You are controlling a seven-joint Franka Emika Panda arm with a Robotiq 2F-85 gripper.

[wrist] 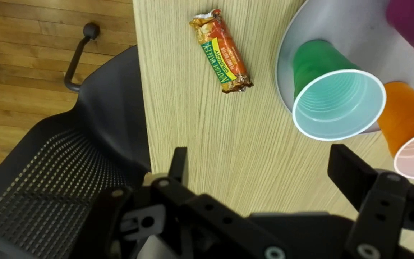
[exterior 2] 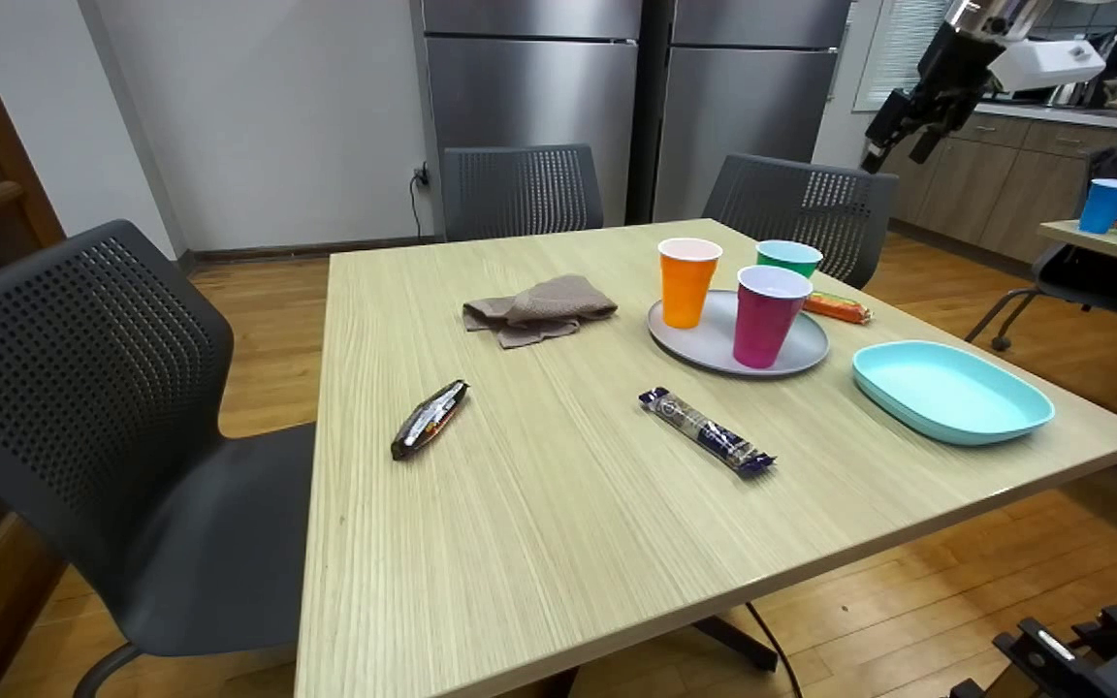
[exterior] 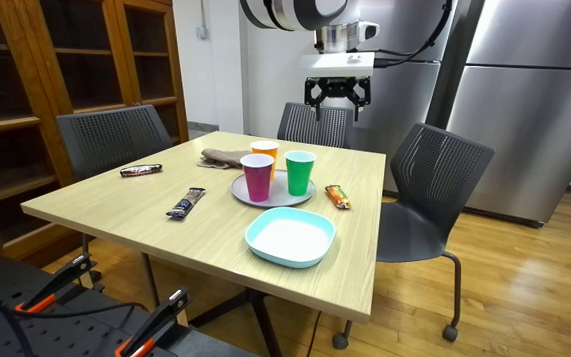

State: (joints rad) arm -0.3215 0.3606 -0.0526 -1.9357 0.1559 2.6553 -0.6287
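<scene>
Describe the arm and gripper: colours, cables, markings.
White and dark grey arm with a silver band and black cables. Below, a white block carries the angular, black two-fingered gripper; pale marking on it, too small to read.

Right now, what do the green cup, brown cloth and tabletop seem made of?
Green cup: probably plastic, with a glossy, ribbed inside. Brown cloth: likely matte fabric, judging by its folds. Tabletop: wood or wood-look laminate, satin, with streaky grain.

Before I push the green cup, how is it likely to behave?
The green cup probably tips easily, since it stands tall and narrows downward. It is likely light, looking empty in the wrist view. Looking thin-edged, it may flex if squeezed.
</scene>
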